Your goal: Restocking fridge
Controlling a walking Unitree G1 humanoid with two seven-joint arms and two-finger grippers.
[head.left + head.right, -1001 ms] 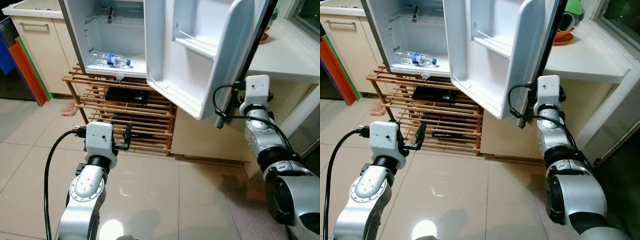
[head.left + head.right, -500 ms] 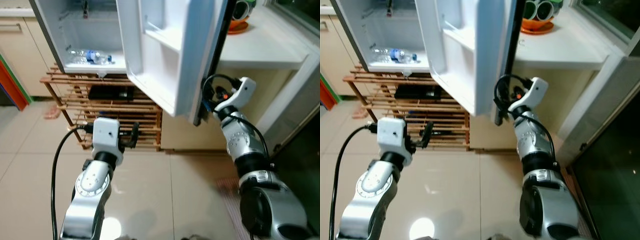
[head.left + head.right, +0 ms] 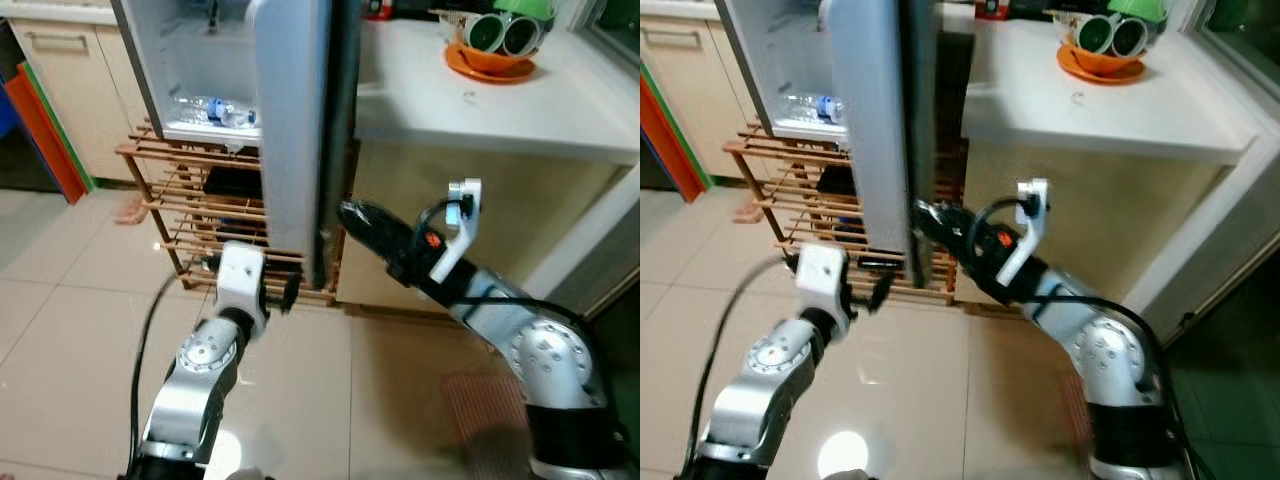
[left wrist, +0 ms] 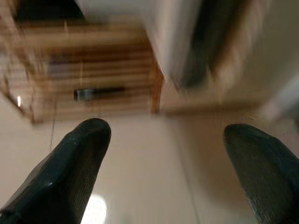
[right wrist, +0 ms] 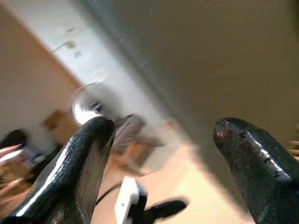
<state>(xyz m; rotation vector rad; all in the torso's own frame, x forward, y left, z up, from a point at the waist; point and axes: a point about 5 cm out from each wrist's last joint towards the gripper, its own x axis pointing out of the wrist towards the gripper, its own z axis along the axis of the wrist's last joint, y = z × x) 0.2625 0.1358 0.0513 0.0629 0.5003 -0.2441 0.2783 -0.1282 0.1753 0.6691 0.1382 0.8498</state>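
Left eye view: the door (image 3: 295,130) has swung edge-on; right gripper (image 3: 352,214) open at its upright edge, left gripper (image 4: 163,172) open.

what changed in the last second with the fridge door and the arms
The fridge door has swung toward closing and now shows edge-on rather than its inner shelves. The right gripper has come from behind the door to its upright edge, fingers open. The left gripper stays low, open and empty. The water bottle still lies inside the fridge. The camera also shifted.
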